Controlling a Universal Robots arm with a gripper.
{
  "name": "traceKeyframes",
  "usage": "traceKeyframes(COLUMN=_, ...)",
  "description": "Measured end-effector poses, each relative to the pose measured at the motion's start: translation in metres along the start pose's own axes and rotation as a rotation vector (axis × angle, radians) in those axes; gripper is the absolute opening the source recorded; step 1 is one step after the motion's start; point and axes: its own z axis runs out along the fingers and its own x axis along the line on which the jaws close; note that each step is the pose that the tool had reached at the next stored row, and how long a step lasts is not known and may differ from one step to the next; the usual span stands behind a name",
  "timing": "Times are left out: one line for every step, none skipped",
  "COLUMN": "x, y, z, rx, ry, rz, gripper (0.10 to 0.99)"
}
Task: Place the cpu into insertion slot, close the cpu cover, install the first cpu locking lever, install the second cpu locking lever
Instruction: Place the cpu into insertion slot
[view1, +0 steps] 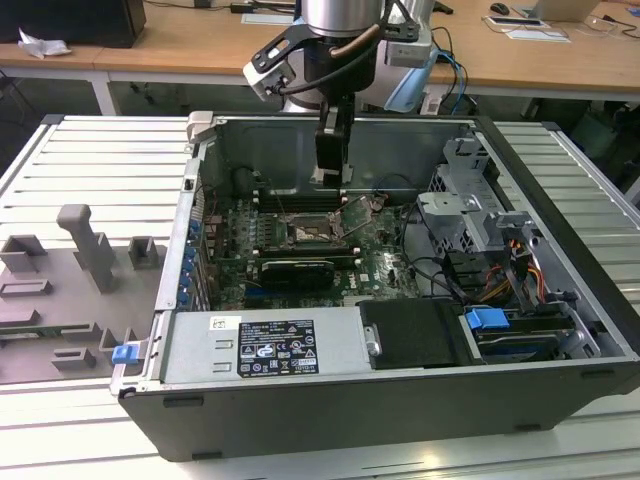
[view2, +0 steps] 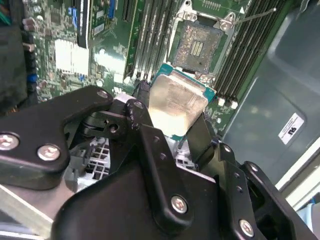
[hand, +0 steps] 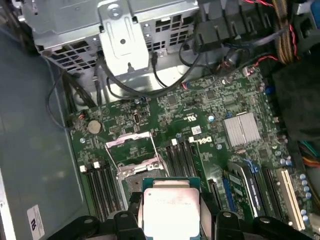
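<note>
The gripper (view1: 332, 160) is seen hanging inside the open computer case (view1: 560, 300), above the green motherboard (view1: 385, 262). In both wrist views the gripper (view2: 174, 116) (hand: 170, 216) is observed clenched on the cpu (view2: 176, 100) (hand: 169, 206), which is pinched by two opposite edges between the black fingers (view2: 201, 136), with its pale metal top turned back toward the wrist. The cpu is held in the air, clear of the board and not seated. The insertion slot (view2: 196, 44) (view1: 305, 232) is located just beyond the fingertips and below them; its dark contact field is exposed and nothing is lodged in it. The cpu cover (hand: 131, 149) is found swung open, with its windowed frame lying past the far side of the slot from the gripper. In the second wrist view a thin metal lever (view2: 255, 16) is noted standing raised beside the slot, farther from the gripper than the slot itself. Banks of long black memory slots (view2: 150, 35) (view2: 245, 55) are recorded on either side of the slot. In the first wrist view a finned silver heat sink (hand: 241, 128) is seen well off to one side of the gripper, and a coin cell (hand: 94, 126) and a grey metal drive cage (hand: 125, 25) are seen farther out beyond the opened cover.
</note>
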Motion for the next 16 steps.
traceKeyframes(x=0.0000, y=-0.0001, z=0.0013, rx=0.000, ry=0.0017, rz=-0.024, gripper=0.541)
traceKeyframes(x=0.0000, y=-0.0002, z=0.0029, rx=0.000, ry=0.0043, rz=-0.059, gripper=0.541)
traceKeyframes(x=0.0000, y=-0.0003, z=0.0042, rx=0.000, ry=0.0064, rz=-0.087, gripper=0.541)
traceKeyframes(x=0.0000, y=-0.0004, z=0.0049, rx=0.000, ry=0.0077, rz=-0.104, gripper=0.541)
traceKeyframes(x=0.0000, y=-0.0005, z=0.0064, rx=0.000, ry=0.0103, rz=-0.140, gripper=0.541)
traceKeyframes(x=0.0000, y=-0.0006, z=0.0072, rx=0.001, ry=0.0113, rz=-0.152, gripper=0.541)
traceKeyframes(x=-0.0001, y=-0.0007, z=0.0078, rx=0.001, ry=0.0118, rz=-0.158, gripper=0.541)
traceKeyframes(x=-0.0001, y=-0.0008, z=0.0086, rx=0.001, ry=0.0120, rz=-0.161, gripper=0.541)
traceKeyframes(x=-0.0001, y=-0.0009, z=0.0095, rx=0.001, ry=0.0121, rz=-0.162, gripper=0.541)
traceKeyframes(x=-0.0001, y=-0.0010, z=0.0105, rx=0.002, ry=0.0120, rz=-0.162, gripper=0.541)
traceKeyframes(x=-0.0001, y=-0.0011, z=0.0114, rx=0.002, ry=0.0120, rz=-0.162, gripper=0.541)
traceKeyframes(x=-0.0001, y=-0.0011, z=0.0122, rx=0.002, ry=0.0119, rz=-0.162, gripper=0.541)
traceKeyframes(x=-0.0001, y=-0.0012, z=0.0132, rx=0.002, ry=0.0118, rz=-0.162, gripper=0.541)
traceKeyframes(x=-0.0001, y=-0.0013, z=0.0144, rx=0.002, ry=0.0118, rz=-0.162, gripper=0.541)
traceKeyframes(x=-0.0001, y=-0.0014, z=0.0152, rx=0.002, ry=0.0119, rz=-0.162, gripper=0.541)
traceKeyframes(x=-0.0001, y=-0.0014, z=0.0162, rx=0.003, ry=0.0118, rz=-0.162, gripper=0.541)
